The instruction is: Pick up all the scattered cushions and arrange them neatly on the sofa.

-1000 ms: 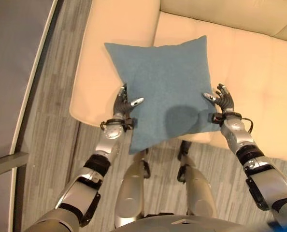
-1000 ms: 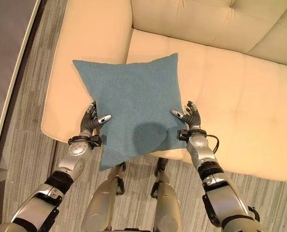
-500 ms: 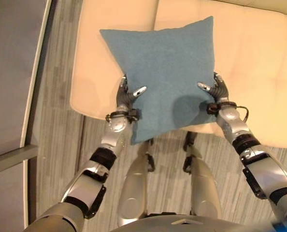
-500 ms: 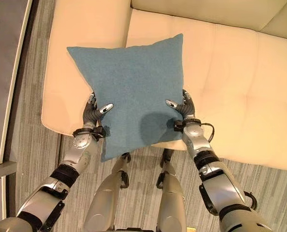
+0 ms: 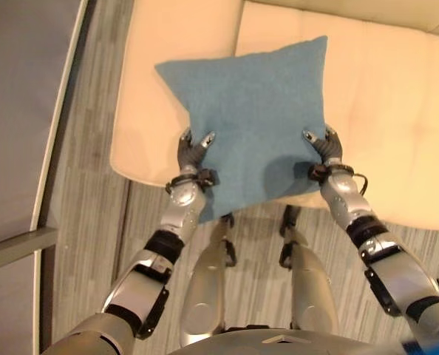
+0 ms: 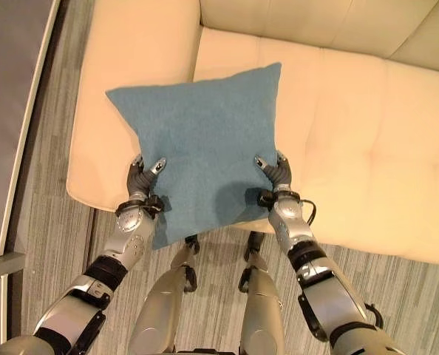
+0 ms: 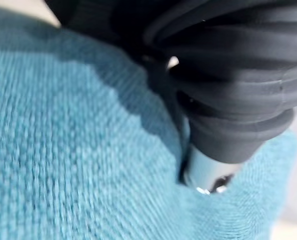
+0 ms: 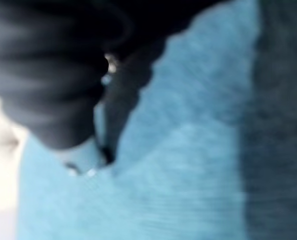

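A square blue cushion (image 5: pixel 253 118) is held flat between my two hands above the cream sofa (image 5: pixel 397 111), over the seam between its left arm and the first seat. My left hand (image 5: pixel 191 151) grips the cushion's near left edge, thumb on top. On the near right edge my right hand (image 5: pixel 324 148) grips the same way. The cushion's near corner hangs past the sofa's front edge. Blue weave (image 7: pixel 63 150) lies right against the left hand's cover in the left wrist view, and the right wrist view shows the same cloth (image 8: pixel 188 150).
The sofa's wide left arm (image 6: pixel 138 59) and tufted backrest (image 6: pixel 315 22) lie beyond the cushion. Grey striped carpet (image 5: pixel 86 185) runs along the sofa's front and left. A dark grey panel with a pale rim (image 5: pixel 20 89) borders the carpet at far left.
The cushion has stayed over about the same part of the sofa, and both hands have come a little closer together on its near edge. The view has shifted slightly.
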Controlling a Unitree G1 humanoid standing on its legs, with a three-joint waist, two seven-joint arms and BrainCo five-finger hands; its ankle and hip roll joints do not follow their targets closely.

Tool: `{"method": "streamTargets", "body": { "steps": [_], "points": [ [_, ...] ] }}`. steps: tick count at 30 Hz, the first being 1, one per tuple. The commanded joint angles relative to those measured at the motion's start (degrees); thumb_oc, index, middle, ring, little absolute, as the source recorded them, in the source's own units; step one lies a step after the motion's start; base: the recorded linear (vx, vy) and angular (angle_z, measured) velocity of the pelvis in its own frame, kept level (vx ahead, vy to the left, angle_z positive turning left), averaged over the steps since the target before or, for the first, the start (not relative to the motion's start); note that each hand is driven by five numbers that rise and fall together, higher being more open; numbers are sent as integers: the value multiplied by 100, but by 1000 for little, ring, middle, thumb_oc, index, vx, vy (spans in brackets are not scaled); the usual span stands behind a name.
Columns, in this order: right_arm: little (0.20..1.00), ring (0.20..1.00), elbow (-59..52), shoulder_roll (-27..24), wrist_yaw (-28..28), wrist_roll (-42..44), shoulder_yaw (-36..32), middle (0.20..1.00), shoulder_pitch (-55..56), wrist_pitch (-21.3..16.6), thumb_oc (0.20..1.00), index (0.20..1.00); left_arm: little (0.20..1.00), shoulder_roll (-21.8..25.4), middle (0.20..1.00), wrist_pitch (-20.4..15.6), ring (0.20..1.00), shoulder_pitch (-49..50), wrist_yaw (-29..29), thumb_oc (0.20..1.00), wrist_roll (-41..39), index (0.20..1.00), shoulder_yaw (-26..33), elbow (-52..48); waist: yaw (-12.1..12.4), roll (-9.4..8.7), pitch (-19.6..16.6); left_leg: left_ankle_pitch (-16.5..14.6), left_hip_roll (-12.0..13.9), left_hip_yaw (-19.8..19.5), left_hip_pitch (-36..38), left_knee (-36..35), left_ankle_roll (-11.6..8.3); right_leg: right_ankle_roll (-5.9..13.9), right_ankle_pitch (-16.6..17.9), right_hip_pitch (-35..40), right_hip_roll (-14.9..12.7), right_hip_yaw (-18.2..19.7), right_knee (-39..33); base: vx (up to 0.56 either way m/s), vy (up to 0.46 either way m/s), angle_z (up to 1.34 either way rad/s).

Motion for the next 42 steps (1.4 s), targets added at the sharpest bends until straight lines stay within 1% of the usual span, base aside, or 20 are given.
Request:
{"method": "streamTargets", "body": {
  "steps": [1,4,5,9,12,14,18,20,22,25,28,31,33,35,36,37,38,40,41,42],
  "points": [
    [200,200,-656,1246,445,203,461,200,44,-286,200,200,200,-467,200,-55,200,-177,-206,200,5,200,-439,-63,36,-290,-230,-481,109,-120,384,56,-735,426,216,127,-45,43,-402,50,-41,-2],
    [200,200,-1047,1224,418,109,411,200,513,-314,200,200,200,-455,200,4,200,161,-242,200,61,200,-483,-378,-6,-377,-287,-607,204,-131,677,155,-725,379,93,494,30,57,-416,32,-91,2],
    [200,200,-1121,1205,412,65,381,200,631,-327,200,200,200,-462,200,40,200,237,-271,200,82,200,-504,-456,-30,-428,-275,-543,208,-114,670,267,-683,316,148,555,34,47,-424,-40,-143,4],
    [200,200,-1627,941,394,-185,99,200,1419,-271,200,200,200,-456,200,113,200,737,-359,200,104,200,-439,-751,-164,-581,-416,-822,362,-197,953,990,-742,195,-81,1183,187,85,-499,29,-85,7],
    [200,200,-1802,859,339,-282,-147,200,1731,-297,200,200,200,-452,200,114,200,995,-409,200,102,200,-345,-937,-181,-612,-522,-1164,-107,-679,1081,1133,-623,213,-72,1387,187,161,-538,28,81,-11],
    [200,200,-1947,812,169,-692,-339,200,2000,-190,200,200,200,-427,200,161,200,1337,-432,200,112,200,-189,-1075,-238,-561,-857,-1356,-381,-790,1475,879,-420,302,-18,1550,220,325,-542,100,257,-17],
    [200,200,-2155,853,90,-1305,-333,200,2200,-34,200,200,200,-244,200,269,200,1661,-385,200,375,200,-76,-1270,-186,-530,-1138,-1363,-369,-345,2140,408,-240,492,-26,1542,197,460,-195,10,281,-92],
    [200,200,-2175,882,79,-1406,-296,200,2179,-7,200,200,200,-192,200,289,200,1718,-375,200,410,200,-51,-1331,-118,-497,-1127,-1361,-326,-181,2272,344,-187,539,-56,1467,115,245,95,-46,102,-136],
    [200,200,-2194,883,110,-1464,-228,200,2180,38,200,200,200,-143,200,335,200,1809,-366,200,467,200,-14,-1313,-10,-407,-1167,-1309,-233,21,2494,137,-160,581,-92,1500,-165,-321,293,-13,-48,-81],
    [200,200,-2332,805,121,-1584,-276,200,2234,88,200,200,200,-140,200,333,200,1892,-359,200,437,200,-8,-1301,-35,-345,-1216,-1230,-169,26,2612,-47,-184,598,-125,1514,-190,-118,374,21,-123,-18],
    [200,200,-2403,707,96,-1674,-225,200,2234,120,200,200,200,-144,200,361,200,2020,-353,200,425,200,18,-1297,28,-421,-1388,-1165,-60,179,2681,-140,-333,585,-64,1855,-195,-412,-150,87,-231,-12],
    [200,200,-2463,618,119,-1702,-217,200,2281,164,200,200,200,-185,200,368,200,2089,-381,200,347,200,45,-1322,18,-453,-1461,-1194,37,151,2665,-46,-439,553,-62,1940,-47,-313,-379,75,-230,3],
    [200,200,-2591,414,74,-1783,-285,200,2347,167,200,200,200,-272,200,362,200,2056,-397,200,272,200,-44,-1327,-26,-502,-1364,-1310,201,69,2387,702,-554,380,-139,2107,91,-308,-520,31,-340,2],
    [200,200,-2590,307,5,-1817,-391,200,2372,203,200,200,200,-336,200,345,200,1995,-442,200,199,200,-66,-1296,-37,-533,-1313,-1230,346,150,2123,1266,-628,274,-173,2240,108,-423,-608,9,-162,-1],
    [200,200,-2590,307,5,-1817,-391,200,2371,203,200,200,200,-337,200,345,200,1994,-442,200,199,200,-66,-1295,-40,-530,-1315,-1234,349,145,2114,1276,-629,273,-172,2239,111,-426,-610,25,-121,2],
    [200,200,-2598,297,-18,-1806,-428,200,2389,225,200,200,200,-338,200,347,200,1963,-447,200,236,200,-74,-1290,12,-544,-1261,-1222,225,20,1910,1549,-594,212,-181,2326,149,-422,-691,57,-103,9],
    [200,200,-2603,306,-26,-1800,-422,200,2369,209,200,200,200,-344,200,355,200,1974,-444,200,265,200,-74,-1313,41,-557,-1267,-1351,47,-119,1822,1468,-542,211,-189,2348,166,-389,-749,94,-119,4],
    [200,200,-2572,316,-33,-1788,-397,200,2343,190,200,200,200,-365,200,402,200,2006,-457,200,313,200,-85,-1311,68,-554,-1313,-1366,-153,-213,1741,1185,-465,256,-188,2417,230,-387,-870,130,-50,-9],
    [200,200,-2559,320,-17,-1782,-389,200,2334,192,200,200,200,-365,200,432,200,2011,-455,200,338,200,-88,-1294,78,-543,-1334,-1313,-227,-214,1726,1035,-439,273,-188,2439,263,-365,-895,185,-29,-8],
    [200,200,-2473,346,-47,-1753,-364,200,2278,179,200,200,200,-335,200,464,200,1980,-441,200,353,200,-70,-1274,139,-522,-1344,-1004,-375,-245,1449,720,-442,292,-205,2489,384,-307,-953,161,-18,-5]
  ]
}}
